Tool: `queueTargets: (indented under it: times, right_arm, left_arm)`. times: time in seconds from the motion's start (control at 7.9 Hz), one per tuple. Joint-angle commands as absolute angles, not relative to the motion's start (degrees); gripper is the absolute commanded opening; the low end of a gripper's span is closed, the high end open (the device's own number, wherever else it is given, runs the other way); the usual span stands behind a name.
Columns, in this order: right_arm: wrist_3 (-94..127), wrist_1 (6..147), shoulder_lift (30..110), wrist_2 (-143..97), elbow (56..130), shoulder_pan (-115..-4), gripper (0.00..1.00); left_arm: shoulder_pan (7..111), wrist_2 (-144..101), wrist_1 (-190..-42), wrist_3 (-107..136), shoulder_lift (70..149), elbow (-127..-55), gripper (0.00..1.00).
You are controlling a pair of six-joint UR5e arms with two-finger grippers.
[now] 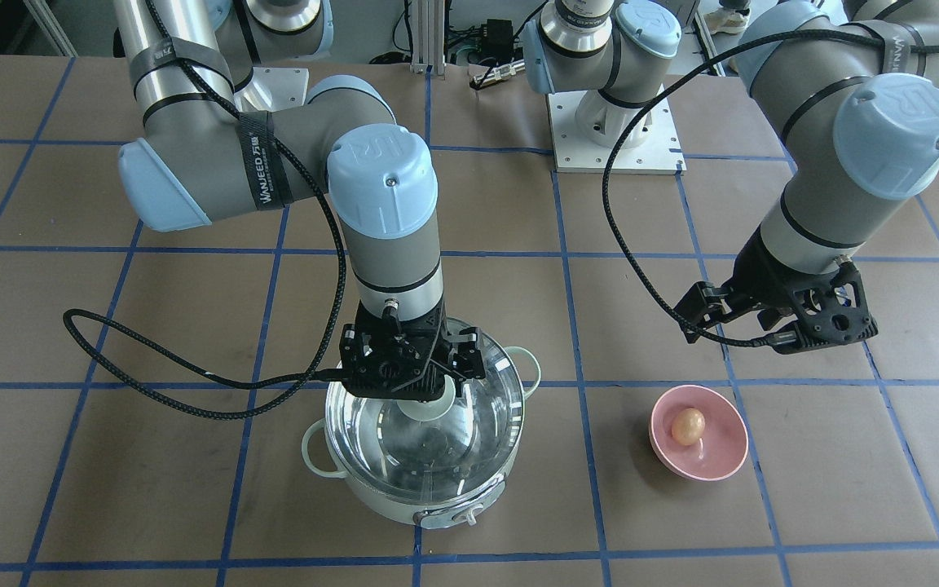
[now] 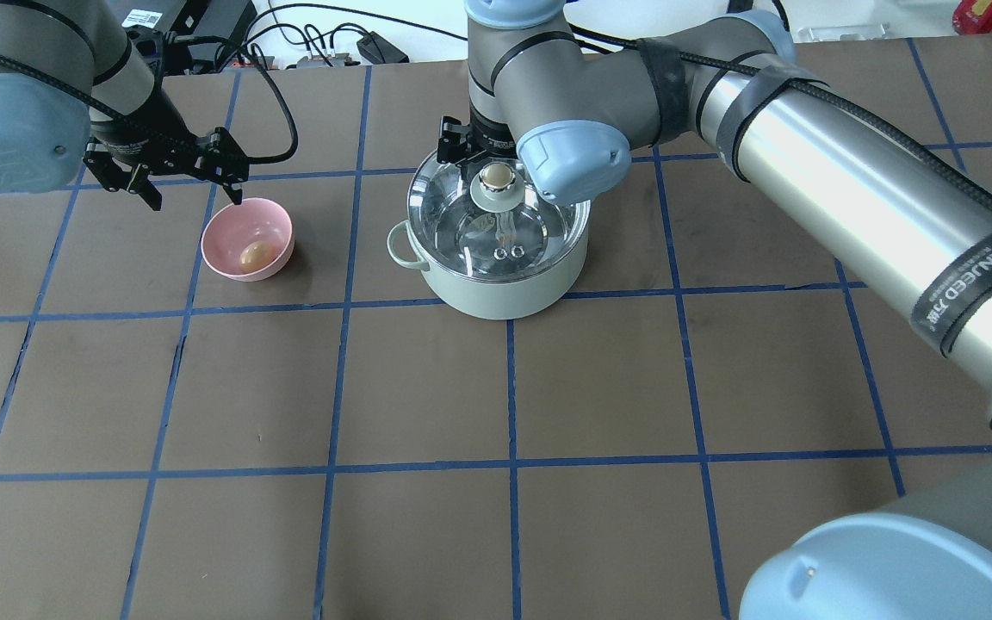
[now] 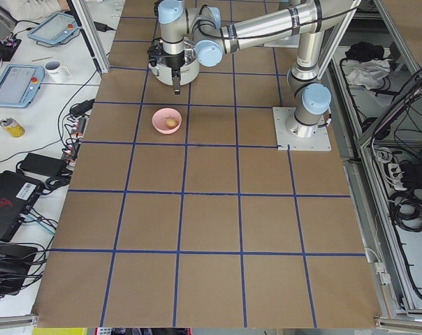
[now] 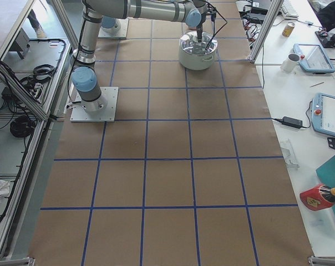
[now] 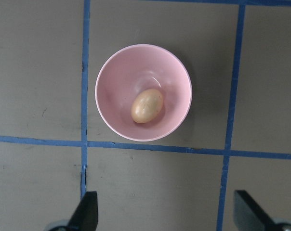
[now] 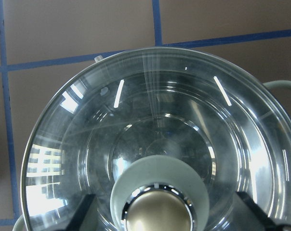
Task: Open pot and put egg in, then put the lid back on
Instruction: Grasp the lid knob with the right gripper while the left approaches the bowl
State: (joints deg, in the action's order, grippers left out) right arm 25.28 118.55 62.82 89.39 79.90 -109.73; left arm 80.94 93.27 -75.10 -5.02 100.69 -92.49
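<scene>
The pale mint pot stands mid-table with the clear glass lid on it. My right gripper is low over the lid. Its fingers stand open on either side of the beige-gold knob without gripping it. The tan egg lies in a small pink bowl beside the pot. My left gripper hovers open and empty above the bowl, a little to the robot's side of it. The front view also shows the egg and the pot.
The table is brown with a grid of blue tape lines. The right arm's base plate sits at the back. The right arm's cable loops over the table beside the pot. The pot's control knob faces the operators' side.
</scene>
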Motion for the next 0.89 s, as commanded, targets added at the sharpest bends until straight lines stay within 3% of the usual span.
queueTargets:
  times: [0.0, 0.13, 0.25, 0.76]
  right_arm:
    - [25.4, 118.7, 62.7, 89.3, 79.7, -109.8, 0.40]
    - [25.1, 118.6, 62.8, 89.3, 79.8, -109.8, 0.11]
    - [24.4, 118.6, 62.9, 89.3, 79.7, -109.8, 0.00]
    - [15.3, 113.9, 68.2, 89.2, 79.3, -108.5, 0.00]
  left_arm:
    - [80.9, 91.9, -71.7, -15.8, 101.9, -93.9, 1.00]
    - [80.9, 87.9, -70.1, -16.6, 103.2, -94.6, 1.00]
    - [80.8, 88.1, -68.7, -19.0, 103.8, -95.7, 1.00]
    - [74.1, 87.7, -63.9, -31.3, 109.0, -95.8, 1.00]
